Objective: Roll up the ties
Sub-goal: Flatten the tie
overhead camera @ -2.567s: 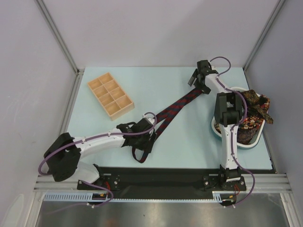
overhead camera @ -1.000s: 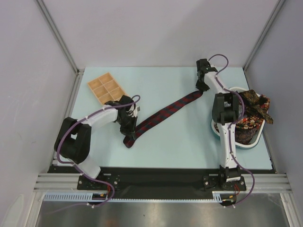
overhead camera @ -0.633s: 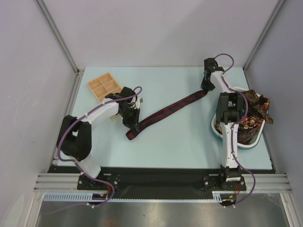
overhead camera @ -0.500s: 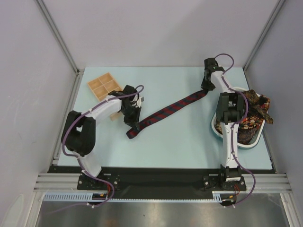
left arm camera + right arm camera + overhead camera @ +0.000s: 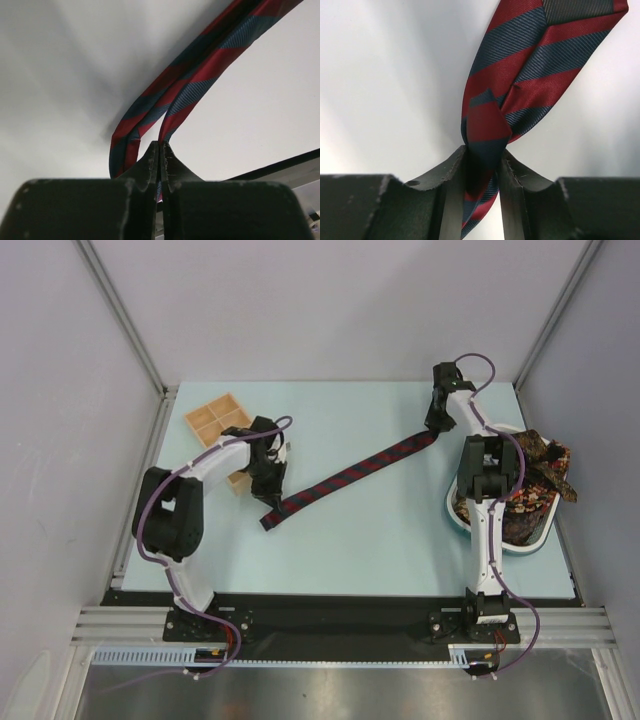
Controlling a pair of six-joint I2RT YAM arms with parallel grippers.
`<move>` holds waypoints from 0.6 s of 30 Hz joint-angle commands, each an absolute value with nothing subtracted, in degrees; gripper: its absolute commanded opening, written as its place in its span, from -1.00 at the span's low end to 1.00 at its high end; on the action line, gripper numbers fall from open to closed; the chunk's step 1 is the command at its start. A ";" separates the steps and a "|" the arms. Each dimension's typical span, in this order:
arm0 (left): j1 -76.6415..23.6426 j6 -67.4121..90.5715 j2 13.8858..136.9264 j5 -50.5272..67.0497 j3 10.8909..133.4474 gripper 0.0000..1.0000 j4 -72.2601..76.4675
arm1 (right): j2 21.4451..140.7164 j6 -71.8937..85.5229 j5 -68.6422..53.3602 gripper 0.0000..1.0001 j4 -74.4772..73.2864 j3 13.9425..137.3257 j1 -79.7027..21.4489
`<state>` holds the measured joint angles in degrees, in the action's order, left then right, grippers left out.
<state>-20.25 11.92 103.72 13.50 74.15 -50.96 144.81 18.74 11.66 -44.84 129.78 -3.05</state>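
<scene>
One of the ties, dark navy with red diagonal stripes (image 5: 350,471), stretches diagonally across the table between both grippers. My left gripper (image 5: 273,490) is shut on it close to its near-left end; in the left wrist view the jaws (image 5: 160,146) pinch a doubled strip of the tie (image 5: 200,75), and a short tail (image 5: 268,521) hangs past them. My right gripper (image 5: 438,426) is shut on the far-right end, where the bunched fabric (image 5: 520,65) sits between the fingers (image 5: 482,156). More ties (image 5: 530,480) lie heaped at the right.
A wooden compartment tray (image 5: 212,422) sits at the back left, partly under my left arm. The heap of ties rests in a white bowl (image 5: 462,521) beside the right arm. Grey walls and metal posts enclose the table.
My left gripper has pulled its end of the tie back and left toward the wooden tray. The tie now runs straighter. The right gripper shifted slightly right, then held still.
</scene>
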 commanded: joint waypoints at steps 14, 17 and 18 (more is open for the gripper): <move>-19.51 12.21 98.80 0.36 75.85 0.20 -50.80 | 125.70 22.31 11.25 0.75 -40.10 111.56 -6.84; -19.51 12.66 95.90 -1.84 74.80 0.22 -49.93 | 120.52 25.74 13.70 0.77 -39.29 105.48 -10.00; -19.51 12.92 94.50 -2.63 74.10 0.24 -49.31 | 118.76 26.97 16.50 0.80 -39.72 103.29 -10.98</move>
<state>-19.79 12.01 100.84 1.52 75.18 -51.05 127.37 22.48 12.03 -42.09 106.85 -6.76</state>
